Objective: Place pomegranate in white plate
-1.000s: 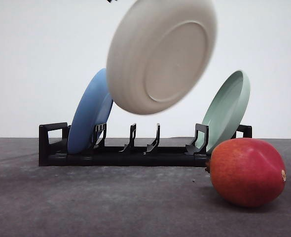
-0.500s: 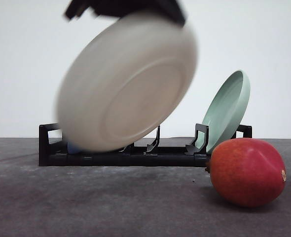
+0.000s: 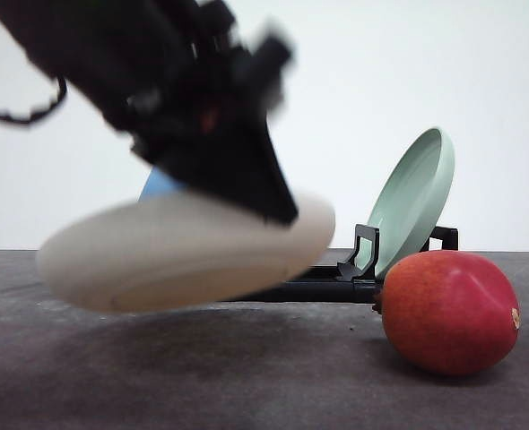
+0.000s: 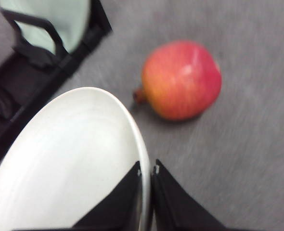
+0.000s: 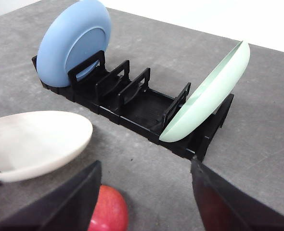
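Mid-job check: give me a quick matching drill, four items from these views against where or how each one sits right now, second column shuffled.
Items:
1. white plate
2. pomegranate
3. blue plate
4. pale green plate

States:
A. leaning at one end of the black rack, opposite the blue one
B. lying on the grey table
C. clamped at its rim by the left gripper
D. upright in the rack's end slot

Pairs: 1-C, 2-B, 3-D, 4-A

White plate [image 3: 157, 260] left of pomegranate [image 3: 448, 309], before rack [image 5: 142, 103].

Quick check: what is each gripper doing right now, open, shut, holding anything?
Left gripper: shut on the white plate rim.
Right gripper: open, empty.
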Controlling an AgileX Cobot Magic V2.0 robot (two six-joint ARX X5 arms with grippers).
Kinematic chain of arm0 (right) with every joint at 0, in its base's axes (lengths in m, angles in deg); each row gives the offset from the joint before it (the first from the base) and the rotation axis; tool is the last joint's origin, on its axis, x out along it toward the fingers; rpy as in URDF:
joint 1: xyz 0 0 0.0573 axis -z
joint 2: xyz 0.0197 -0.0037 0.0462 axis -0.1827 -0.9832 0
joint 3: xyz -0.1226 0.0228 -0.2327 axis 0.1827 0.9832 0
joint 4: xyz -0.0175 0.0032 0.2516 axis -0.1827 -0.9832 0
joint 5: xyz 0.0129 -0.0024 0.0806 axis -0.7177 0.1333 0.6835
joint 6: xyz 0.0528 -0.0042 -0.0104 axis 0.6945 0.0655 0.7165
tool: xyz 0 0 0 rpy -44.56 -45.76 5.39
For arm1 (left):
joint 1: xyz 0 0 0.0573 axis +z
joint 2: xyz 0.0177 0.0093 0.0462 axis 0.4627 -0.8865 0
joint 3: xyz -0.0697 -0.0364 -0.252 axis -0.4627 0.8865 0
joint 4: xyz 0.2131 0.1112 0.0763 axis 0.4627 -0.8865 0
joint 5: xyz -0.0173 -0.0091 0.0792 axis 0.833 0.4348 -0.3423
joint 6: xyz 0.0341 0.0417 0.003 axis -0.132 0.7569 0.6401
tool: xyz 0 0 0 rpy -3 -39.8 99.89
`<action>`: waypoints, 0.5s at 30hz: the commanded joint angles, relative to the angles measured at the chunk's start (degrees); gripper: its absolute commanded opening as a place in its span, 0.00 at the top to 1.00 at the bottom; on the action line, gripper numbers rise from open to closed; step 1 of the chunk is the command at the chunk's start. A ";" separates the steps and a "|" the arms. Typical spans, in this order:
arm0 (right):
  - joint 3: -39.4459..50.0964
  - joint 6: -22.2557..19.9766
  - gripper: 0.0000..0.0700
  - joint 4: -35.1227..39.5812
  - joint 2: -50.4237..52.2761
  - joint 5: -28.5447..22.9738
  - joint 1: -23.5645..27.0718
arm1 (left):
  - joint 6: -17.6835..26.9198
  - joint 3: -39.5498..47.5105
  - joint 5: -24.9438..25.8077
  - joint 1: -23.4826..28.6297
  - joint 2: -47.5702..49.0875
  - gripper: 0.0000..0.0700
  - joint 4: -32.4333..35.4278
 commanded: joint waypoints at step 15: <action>-1.01 -0.15 0.46 0.55 -0.17 0.03 -0.28 | 1.44 -0.37 -10.87 -6.68 -12.87 0.98 8.38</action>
